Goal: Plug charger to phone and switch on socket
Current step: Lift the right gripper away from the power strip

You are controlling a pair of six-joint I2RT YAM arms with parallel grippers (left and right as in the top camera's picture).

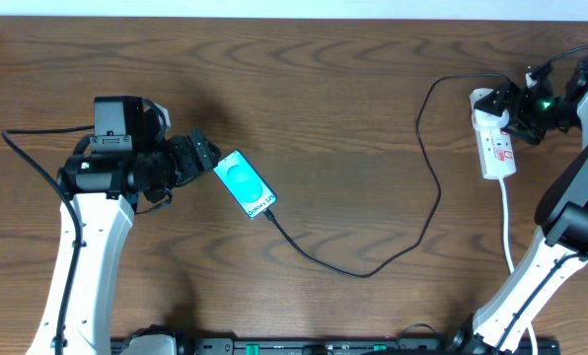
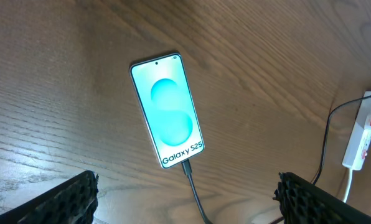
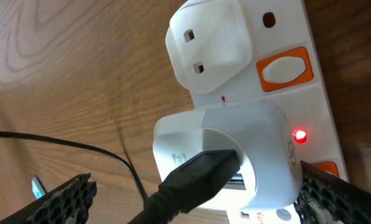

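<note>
Nearest the arm bases, the charger sags in a loop across the worktop. Its tip is seated in the "Galaxy S25" end of the phone, which lies flat, screen lit and facing up, left of centre. Just beside the phone's other end hangs the left tool, fingers spread wide and holding nothing. Farthest off, at the right rear, the cable runs to the socket, where its black plug sits in a white adapter beside a glowing red lamp. The right tool is over that end, fingers wide apart, gripping nothing.
</note>
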